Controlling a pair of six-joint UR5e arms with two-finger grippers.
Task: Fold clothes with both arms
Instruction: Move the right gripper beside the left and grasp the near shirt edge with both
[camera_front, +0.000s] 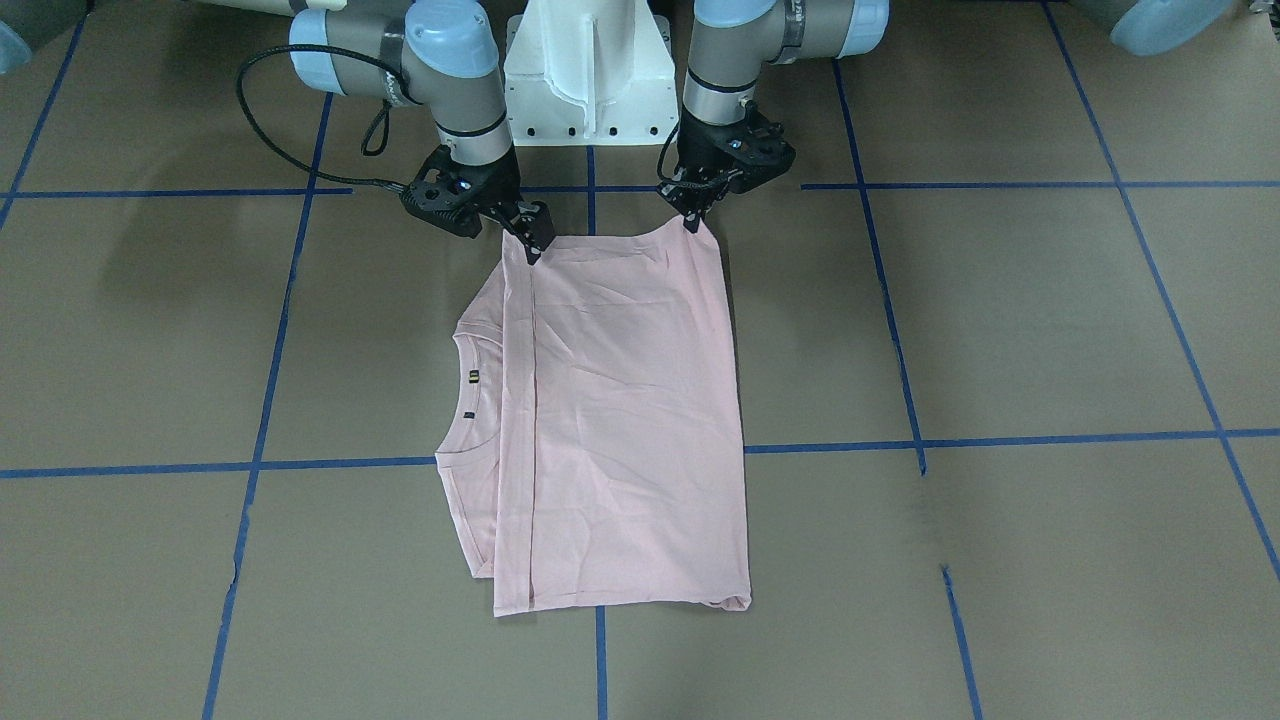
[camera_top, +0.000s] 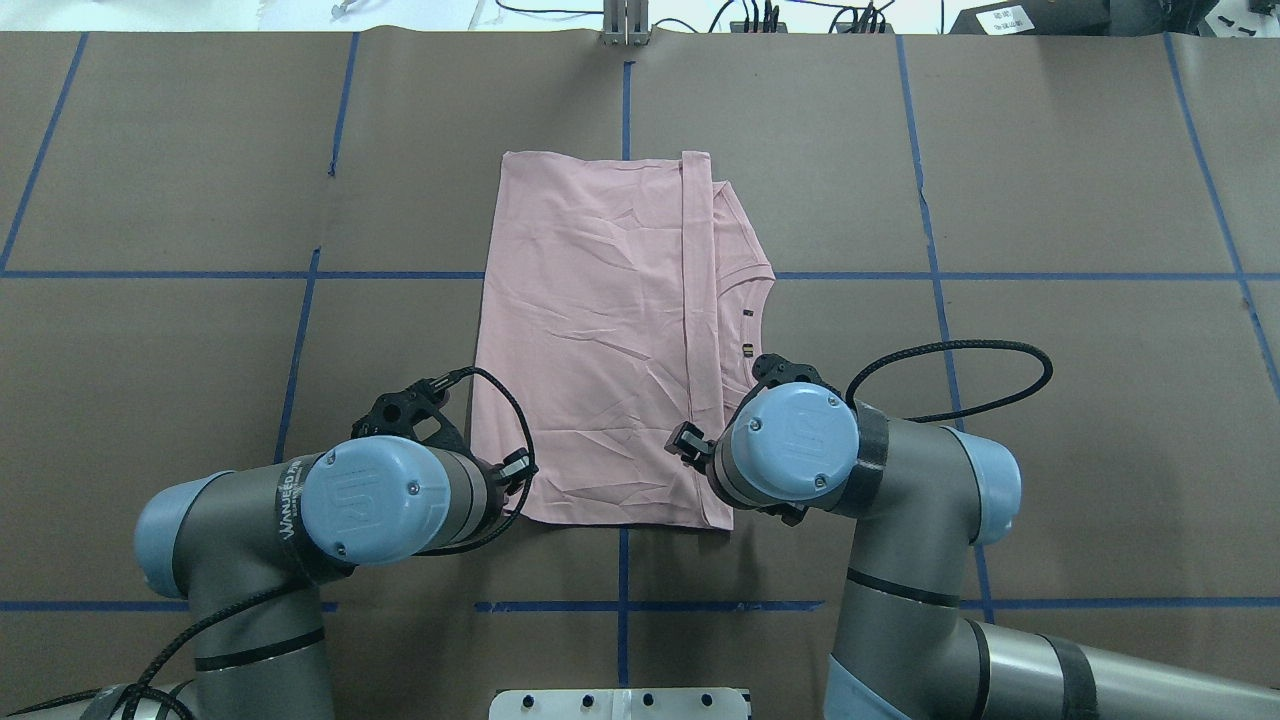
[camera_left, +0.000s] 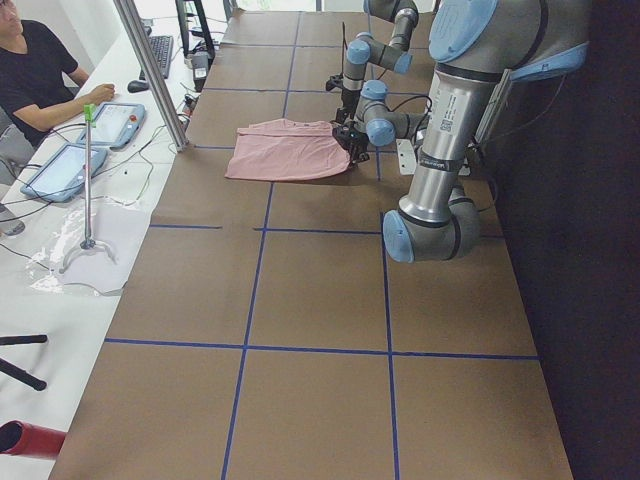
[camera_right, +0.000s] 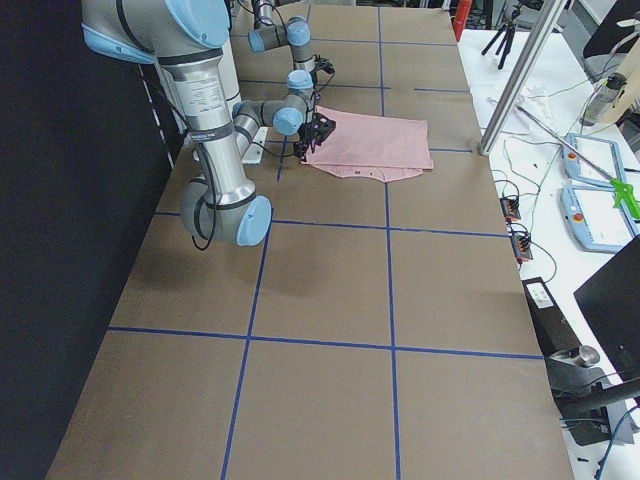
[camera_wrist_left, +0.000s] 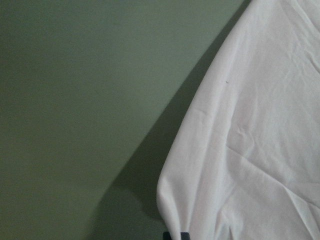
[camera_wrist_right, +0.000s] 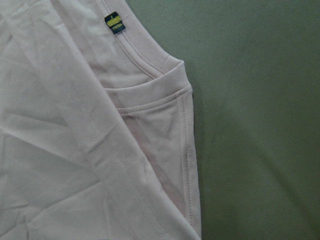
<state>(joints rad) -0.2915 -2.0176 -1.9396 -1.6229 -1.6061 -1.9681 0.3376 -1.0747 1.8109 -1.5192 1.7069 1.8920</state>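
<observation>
T-shirt (camera_front: 620, 400) edge is clamped by left gripper (camera_front: 692, 222).

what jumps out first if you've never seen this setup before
A pale pink T-shirt, already partly folded, lies in the middle of the brown table, which is marked off in blue tape. At the shirt's edge nearest the robot, the left end effector appears to pinch a corner, lifting it slightly, and the right end effector is open near the other corner.
</observation>
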